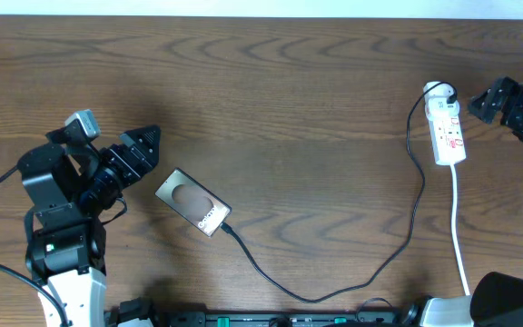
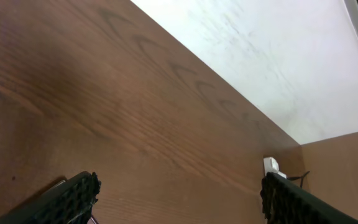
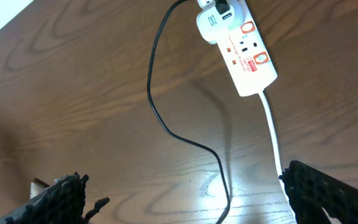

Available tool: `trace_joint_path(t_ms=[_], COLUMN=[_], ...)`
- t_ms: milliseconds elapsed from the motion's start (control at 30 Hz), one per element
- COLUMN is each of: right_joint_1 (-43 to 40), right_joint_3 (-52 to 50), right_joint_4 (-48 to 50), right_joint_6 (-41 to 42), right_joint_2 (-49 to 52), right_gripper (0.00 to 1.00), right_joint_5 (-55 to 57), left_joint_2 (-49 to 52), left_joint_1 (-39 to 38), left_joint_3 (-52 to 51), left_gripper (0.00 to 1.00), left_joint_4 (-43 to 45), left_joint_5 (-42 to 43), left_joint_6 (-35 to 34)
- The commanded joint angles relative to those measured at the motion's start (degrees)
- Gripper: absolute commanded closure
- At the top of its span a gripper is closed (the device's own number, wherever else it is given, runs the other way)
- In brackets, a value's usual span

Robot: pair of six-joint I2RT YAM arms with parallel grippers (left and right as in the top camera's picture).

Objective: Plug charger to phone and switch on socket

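Note:
The bronze-brown phone lies flat at the table's centre-left. The thin black charger cable runs from the phone's lower right end, loops along the front and rises to the white plug in the white socket strip at the right. The cable's tip touches the phone's end. My left gripper is open and empty, just up-left of the phone. My right gripper is open and empty, just right of the socket's plug end. The right wrist view shows the socket and cable ahead of the open fingers. The left wrist fingers are spread over bare wood.
The socket's white cord runs down to the front edge; it also shows in the right wrist view. The table's far edge meets a white wall. The socket shows small and far in the left wrist view.

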Motion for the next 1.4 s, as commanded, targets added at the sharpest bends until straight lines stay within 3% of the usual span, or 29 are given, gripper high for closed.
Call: trace_joint_path(t_ms=[0, 233, 467, 700, 833, 933, 1367], right_joint_1=[-0.2, -0.1, -0.1, -0.1, -0.1, -0.1, -0.1], right_joint_3=[0.1, 0.1, 0.1, 0.1, 0.1, 0.1, 0.1], right_joint_4=[-0.1, 0.0, -0.1, -0.1, 0.0, 0.0, 0.0], right_joint_6=[0.6, 0.6, 0.6, 0.6, 0.6, 0.6, 0.6], right_joint_2=[-0.1, -0.1, -0.1, -0.1, -0.1, -0.1, -0.1], right_gripper=[0.01, 0.01, 0.01, 0.01, 0.01, 0.01, 0.01], right_joint_5=[-0.5, -0.5, -0.5, -0.5, -0.5, -0.5, -0.5], left_joint_2=[-2.6, -8.3, -17.8, -28.5, -36.8, -42.2, -49.6], left_joint_1=[0.2, -1.0, -7.6, -22.0, -26.3, -24.7, -18.6], left_joint_3=[-2.1, -10.7, -22.9, -32.7, -38.4, -43.0, -43.7], left_gripper=[0.14, 0.14, 0.14, 0.14, 0.14, 0.14, 0.14], left_joint_4=[0.0, 3.0, 24.4, 36.3, 36.3, 36.3, 16.1], left_joint_5=[-1.6, -6.0, -11.4, -20.6, -27.7, -27.7, -29.5], left_joint_6=[0.8, 0.8, 2.1, 24.3, 27.2, 27.1, 27.2])
